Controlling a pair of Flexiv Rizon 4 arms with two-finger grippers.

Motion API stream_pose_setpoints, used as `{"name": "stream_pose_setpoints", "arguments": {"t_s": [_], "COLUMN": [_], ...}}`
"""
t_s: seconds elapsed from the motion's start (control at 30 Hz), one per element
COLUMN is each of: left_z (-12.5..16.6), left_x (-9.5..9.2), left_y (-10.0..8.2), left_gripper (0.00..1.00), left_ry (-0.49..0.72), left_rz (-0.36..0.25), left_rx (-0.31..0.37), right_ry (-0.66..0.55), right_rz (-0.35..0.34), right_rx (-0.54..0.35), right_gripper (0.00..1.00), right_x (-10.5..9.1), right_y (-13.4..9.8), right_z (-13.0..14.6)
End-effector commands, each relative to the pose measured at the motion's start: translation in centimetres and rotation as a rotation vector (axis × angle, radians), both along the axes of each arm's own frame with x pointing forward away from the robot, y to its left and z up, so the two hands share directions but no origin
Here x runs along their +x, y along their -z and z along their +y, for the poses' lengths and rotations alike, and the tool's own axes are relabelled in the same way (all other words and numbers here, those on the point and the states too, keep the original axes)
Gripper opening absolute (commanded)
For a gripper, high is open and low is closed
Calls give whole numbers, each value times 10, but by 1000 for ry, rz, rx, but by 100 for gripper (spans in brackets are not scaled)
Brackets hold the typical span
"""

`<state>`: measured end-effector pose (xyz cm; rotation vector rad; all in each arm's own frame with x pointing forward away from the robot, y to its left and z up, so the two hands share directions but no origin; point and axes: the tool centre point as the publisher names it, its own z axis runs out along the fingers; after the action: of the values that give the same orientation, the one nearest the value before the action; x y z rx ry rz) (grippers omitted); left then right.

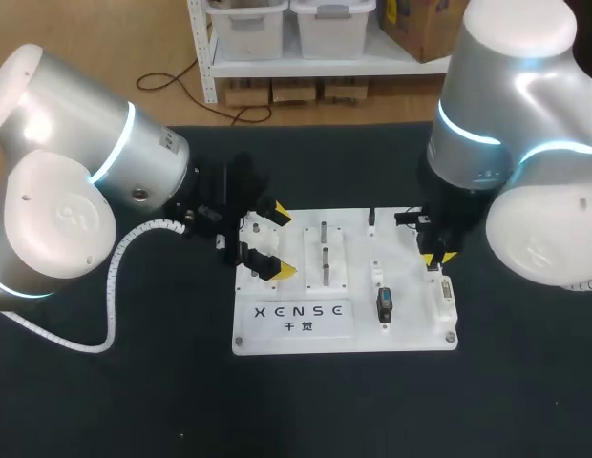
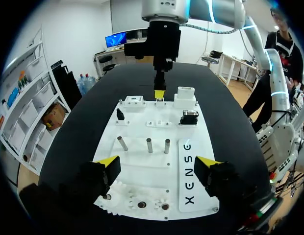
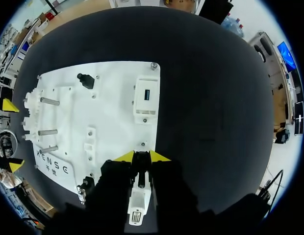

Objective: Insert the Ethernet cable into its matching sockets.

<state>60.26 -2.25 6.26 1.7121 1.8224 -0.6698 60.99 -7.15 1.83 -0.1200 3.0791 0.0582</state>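
Observation:
A white practice board (image 1: 344, 329) lies mid-table. My right gripper (image 1: 434, 256) hangs over the board's right edge, its yellow tips close together on a small dark Ethernet plug (image 3: 140, 164). In the right wrist view that gripper (image 3: 141, 156) stands just behind a white socket block (image 3: 139, 200). The left wrist view shows the same gripper (image 2: 159, 93) pointing straight down, beside that block (image 2: 185, 95). My left gripper (image 1: 277, 243) is open and holds nothing. It sits over the board's left end (image 2: 157, 169), above the small gears (image 2: 142, 204). A white cable runs along my left arm.
Three metal pegs (image 1: 324, 253) stand upright on the board's left half. A black connector (image 1: 384, 305) sits in a white holder near the front, and a small black knob (image 1: 371, 218) at the back. Another white block with a blue port (image 3: 146, 98) lies ahead of the right gripper.

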Motion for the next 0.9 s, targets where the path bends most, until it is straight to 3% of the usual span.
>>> {"name": "stream_pose_setpoints", "arguments": {"t_s": [0.03,0.3,0.9], "left_z": [-1,-1,-1], "left_x": [0,0,0], "left_y": [0,0,0], "left_gripper": [100,100,100], "left_ry": [-2,-2,-2], "left_rz": [1,1,1], "left_rx": [4,4,4], "right_ry": [-7,-26,-49], "right_rz": [-2,-32,-29], "right_rx": [-1,-1,-4], "right_gripper": [0,0,0], "right_x": [0,4,4], "right_y": [14,17,24], "right_z": [0,1,3]}}
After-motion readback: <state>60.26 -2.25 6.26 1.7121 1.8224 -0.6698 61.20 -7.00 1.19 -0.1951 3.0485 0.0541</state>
